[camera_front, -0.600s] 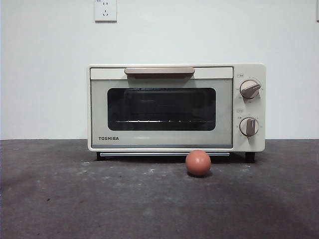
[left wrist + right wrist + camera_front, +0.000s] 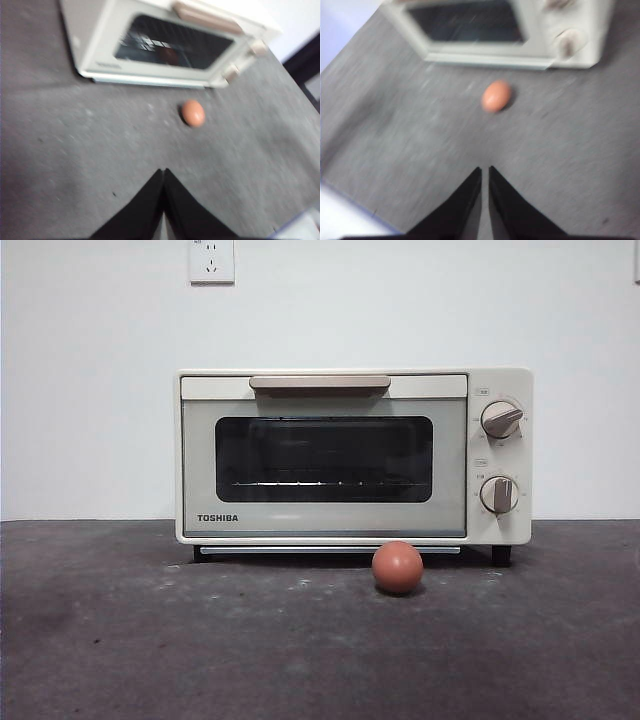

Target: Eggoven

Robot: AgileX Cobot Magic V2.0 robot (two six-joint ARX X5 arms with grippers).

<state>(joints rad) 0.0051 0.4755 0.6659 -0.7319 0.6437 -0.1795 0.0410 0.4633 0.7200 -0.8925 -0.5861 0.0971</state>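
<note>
Overhead, both grippers' jaws together, left gripper, right gripper.

Smooth matt egg; glossy glass-fronted oven.

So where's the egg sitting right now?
In the front view the egg lies on the dark table, just in front of the closed toaster oven, right of the door's middle. Neither pincer is near it.

Front camera low, level — wrist cameras high; all share oven.
</note>
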